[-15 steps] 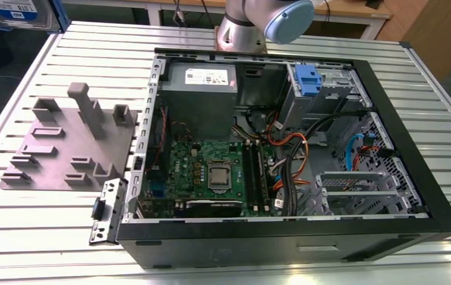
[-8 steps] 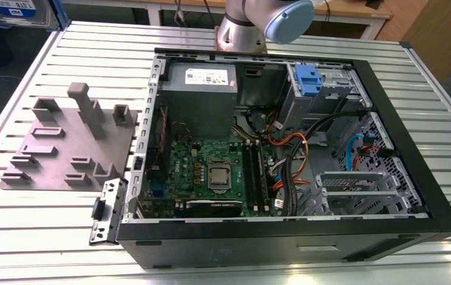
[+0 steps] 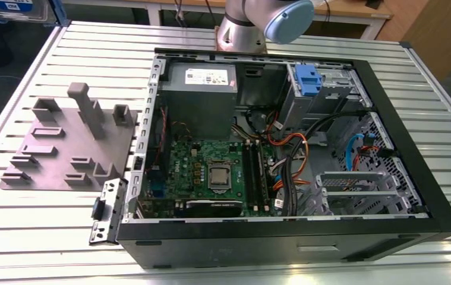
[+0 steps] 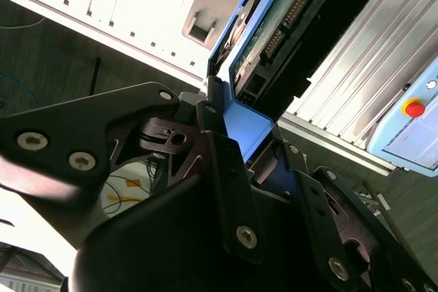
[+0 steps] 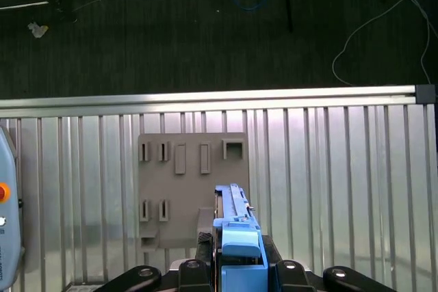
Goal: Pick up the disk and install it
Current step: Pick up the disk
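Between the jaws of the gripper (image 5: 238, 269) in the first wrist view sits the disk (image 5: 233, 220), edge-on. Its bright blue carrier bracket (image 5: 239, 251) is pinched from both sides by the black fingers (image 5: 195, 271), so the jaws are closed on it and the disk is held off the table. Past it a grey fixture plate (image 5: 185, 169) with slots and pegs lies flat on the slatted aluminium table (image 5: 328, 189). The disk overlaps one edge of the plate in this view; height above it can't be told. A teach pendant (image 5: 5, 223) with a red button is at the table's side, and a dark floor (image 5: 171, 32) with loose cables lies beyond the table edge

Second wrist view, same grip from close up: the disk's green circuit board (image 4: 274, 39) faces the camera, a corner of the blue carrier is clamped between the black fingers, and the rest of the disk sticks out past the fingertips

Exterior view: an open computer case (image 3: 415, 148) lies on its side on the table, with the robot arm base (image 3: 241, 32) just behind it. Inside the case are a grey power supply box (image 3: 199, 89), a green motherboard (image 3: 185, 166) with CPU socket (image 3: 218, 176), a graphics card (image 3: 213, 208), orange and black cables (image 3: 289, 142), and a grey drive cage (image 3: 328, 98) with a blue tab (image 3: 308, 80) fixed to it. The fixture plate is on the table at the exterior view's left of the case, just beside it
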Robot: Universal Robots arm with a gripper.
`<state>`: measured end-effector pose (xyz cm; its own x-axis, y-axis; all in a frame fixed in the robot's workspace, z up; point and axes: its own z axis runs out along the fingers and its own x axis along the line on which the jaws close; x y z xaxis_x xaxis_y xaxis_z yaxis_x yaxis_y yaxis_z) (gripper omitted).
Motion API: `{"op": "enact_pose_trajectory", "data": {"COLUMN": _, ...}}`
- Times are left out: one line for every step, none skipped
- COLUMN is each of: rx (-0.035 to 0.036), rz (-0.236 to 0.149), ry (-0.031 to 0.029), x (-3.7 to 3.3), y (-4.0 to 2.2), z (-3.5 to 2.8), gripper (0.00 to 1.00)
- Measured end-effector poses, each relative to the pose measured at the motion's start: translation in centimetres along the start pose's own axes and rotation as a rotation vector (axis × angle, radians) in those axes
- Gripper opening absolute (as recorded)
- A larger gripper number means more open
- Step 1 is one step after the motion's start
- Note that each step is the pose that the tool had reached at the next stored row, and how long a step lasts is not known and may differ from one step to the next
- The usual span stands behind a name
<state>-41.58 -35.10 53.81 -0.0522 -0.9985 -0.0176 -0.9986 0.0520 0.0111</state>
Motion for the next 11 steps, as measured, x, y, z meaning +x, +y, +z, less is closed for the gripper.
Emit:
{"op": "enact_pose_trajectory", "data": {"rx": 0.0000, "rz": 0.000, "ry": 0.0000, "x": 0.00, "y": 0.00, "z": -0.10, "gripper": 0.37}}
{"op": "enact_pose_trajectory", "data": {"rx": -0.0001, "rz": 0.000, "ry": 0.0001, "x": 0.00, "y": 0.00, "z": -0.17, "gripper": 0.37}}
{"op": "enact_pose_trajectory", "data": {"rx": 0.0000, "rz": 0.000, "ry": 0.0001, "x": 0.00, "y": 0.00, "z": -0.17, "gripper": 0.37}}
{"op": "enact_pose_trajectory", "data": {"rx": 0.0001, "rz": 0.000, "ry": 0.0000, "x": 0.00, "y": 0.00, "z": -0.17, "gripper": 0.37}}
{"op": "enact_pose_trajectory", "data": {"rx": 0.0001, "rz": 0.000, "ry": 0.0000, "x": 0.00, "y": 0.00, "z": -0.18, "gripper": 0.37}}
{"op": "enact_pose_trajectory", "data": {"rx": 0.0000, "rz": 0.000, "ry": 0.0000, "x": 0.00, "y": 0.00, "z": -0.20, "gripper": 0.37}}
{"op": "enact_pose_trajectory", "data": {"rx": 0.0001, "rz": 0.000, "ry": 0.0000, "x": -0.01, "y": -0.01, "z": -0.20, "gripper": 0.37}}
{"op": "enact_pose_trajectory", "data": {"rx": 0.0001, "rz": 0.000, "ry": -0.0001, "x": 0.00, "y": -0.08, "z": -0.19, "gripper": 0.37}}
{"op": "enact_pose_trajectory", "data": {"rx": 0.0001, "rz": 0.000, "ry": 0.0000, "x": -0.01, "y": -0.20, "z": -0.20, "gripper": 0.37}}
{"op": "enact_pose_trajectory", "data": {"rx": 0.0000, "rz": 0.000, "ry": 0.0000, "x": -0.02, "y": -0.31, "z": -0.20, "gripper": 0.37}}
{"op": "enact_pose_trajectory", "data": {"rx": 0.0000, "rz": 0.000, "ry": 0.0000, "x": -0.02, "y": -0.39, "z": -0.20, "gripper": 0.37}}
